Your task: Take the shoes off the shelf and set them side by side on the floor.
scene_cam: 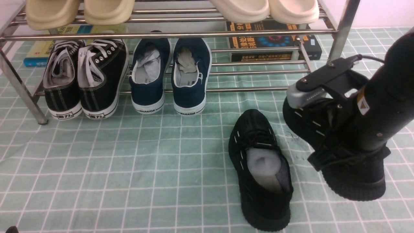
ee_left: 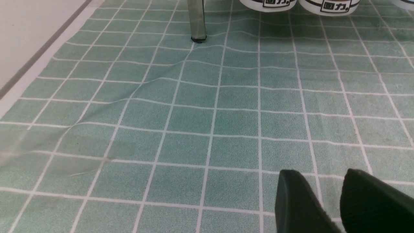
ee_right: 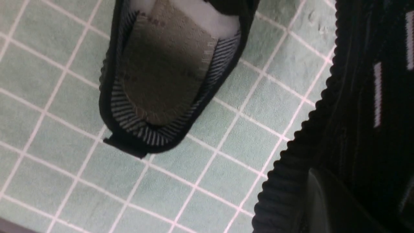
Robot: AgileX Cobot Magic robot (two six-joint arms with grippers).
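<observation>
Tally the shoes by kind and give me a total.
Beige slippers: 4
Black canvas sneakers: 2
Navy slip-ons: 2
All-black knit sneakers: 2
Total: 10

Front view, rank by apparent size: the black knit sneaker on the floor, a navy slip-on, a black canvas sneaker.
1. black knit sneaker, looks largest, though it lies nearest the camera.
2 and 3. black canvas sneaker and navy slip-on: too alike to rank.
</observation>
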